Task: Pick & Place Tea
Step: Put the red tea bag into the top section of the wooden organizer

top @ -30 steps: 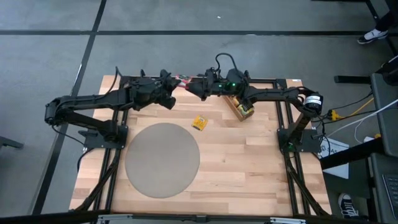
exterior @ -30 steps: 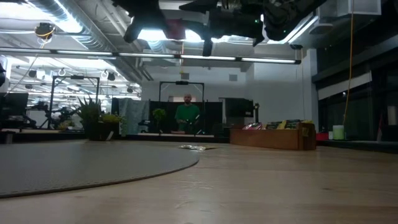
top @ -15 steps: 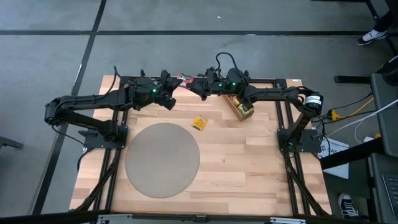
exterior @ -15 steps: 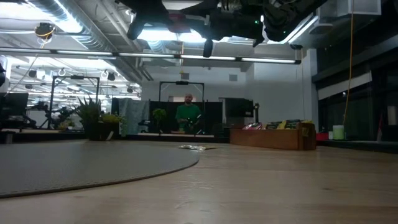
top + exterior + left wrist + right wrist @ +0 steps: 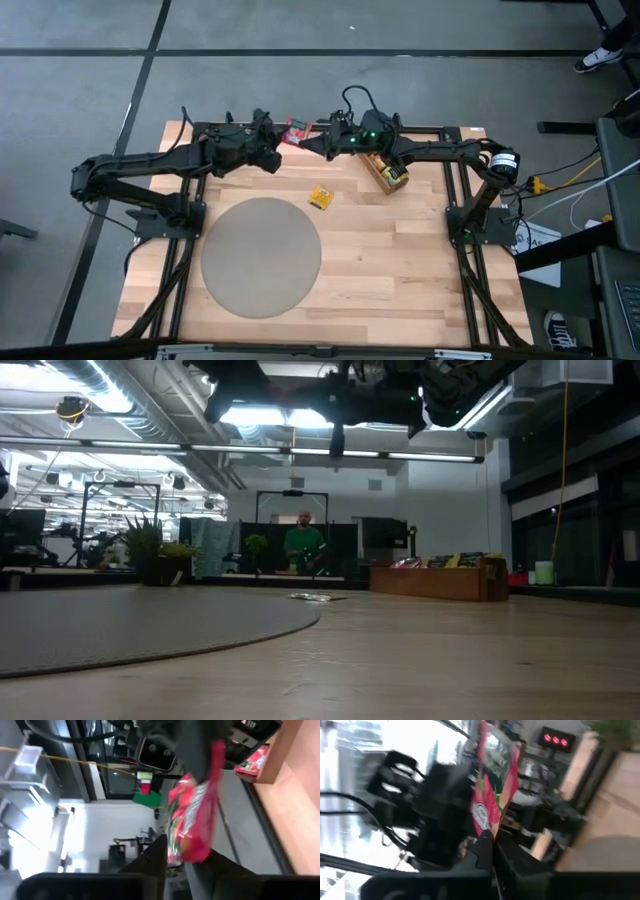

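High over the table's far edge, a red tea sachet [image 5: 297, 130] hangs between my two grippers. My right gripper [image 5: 313, 141] reaches in from the right and is shut on it. My left gripper [image 5: 278, 142] faces it from the left. Its fingers [image 5: 155, 857] stand apart on either side of the sachet's other end [image 5: 192, 847]; whether one of them touches it I cannot tell. A yellow-orange sachet [image 5: 320, 197] lies flat on the wood. More sachets sit in the wooden tray [image 5: 386, 172]. My right gripper pinches the red sachet's edge nearest to it [image 5: 486, 831] between its two fingers. The fingers come in about level from the table's right side. The sachet stands out past the fingertips, on edge and clear of the table.
A round grey mat [image 5: 262, 256] covers the table's middle left. In the low view, a potted plant [image 5: 150, 555] stands at the far left and the tray [image 5: 435, 578] at the far right. A person in green [image 5: 302, 545] stands in the room beyond. Bare wood lies near and right.
My right gripper's fingers have drawn together onto the red sachet. The sachet has turned a little between the two grippers, so that more of its face shows from above. Both arms have kept their place.
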Robot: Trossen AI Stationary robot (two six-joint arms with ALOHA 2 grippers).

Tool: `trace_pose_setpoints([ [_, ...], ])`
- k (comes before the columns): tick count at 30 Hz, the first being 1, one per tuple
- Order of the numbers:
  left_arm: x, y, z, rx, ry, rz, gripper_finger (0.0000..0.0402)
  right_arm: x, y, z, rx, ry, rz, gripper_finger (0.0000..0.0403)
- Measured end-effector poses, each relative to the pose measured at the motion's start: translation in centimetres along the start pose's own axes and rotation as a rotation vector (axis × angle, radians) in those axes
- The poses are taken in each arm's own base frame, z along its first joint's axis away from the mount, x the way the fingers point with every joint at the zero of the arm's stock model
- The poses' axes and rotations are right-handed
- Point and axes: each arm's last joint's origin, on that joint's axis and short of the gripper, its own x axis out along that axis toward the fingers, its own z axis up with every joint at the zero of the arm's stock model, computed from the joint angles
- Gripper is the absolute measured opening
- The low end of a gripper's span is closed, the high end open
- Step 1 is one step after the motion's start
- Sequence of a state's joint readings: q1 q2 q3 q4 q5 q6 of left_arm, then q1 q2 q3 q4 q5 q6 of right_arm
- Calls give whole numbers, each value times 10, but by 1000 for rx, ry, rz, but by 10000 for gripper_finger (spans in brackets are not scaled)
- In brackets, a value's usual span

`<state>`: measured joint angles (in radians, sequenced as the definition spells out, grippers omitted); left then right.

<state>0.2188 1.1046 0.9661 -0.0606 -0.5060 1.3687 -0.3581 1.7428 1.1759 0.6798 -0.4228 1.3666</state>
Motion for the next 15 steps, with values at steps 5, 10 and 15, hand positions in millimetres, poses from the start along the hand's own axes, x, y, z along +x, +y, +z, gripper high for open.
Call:
trace_pose_setpoints([
  [5, -9, -1, -11, -163, -11, -67, 91, -1, -7, -3, -43, 52, -78, 3],
  [10, -15, -1, -30, -616, -96, -210, 127, -2, -17, -8, -119, 104, -166, 2],
  [15, -4, -4, -51, -1135, -62, -344, 153, -1, -25, -19, -274, 149, -258, 2],
])
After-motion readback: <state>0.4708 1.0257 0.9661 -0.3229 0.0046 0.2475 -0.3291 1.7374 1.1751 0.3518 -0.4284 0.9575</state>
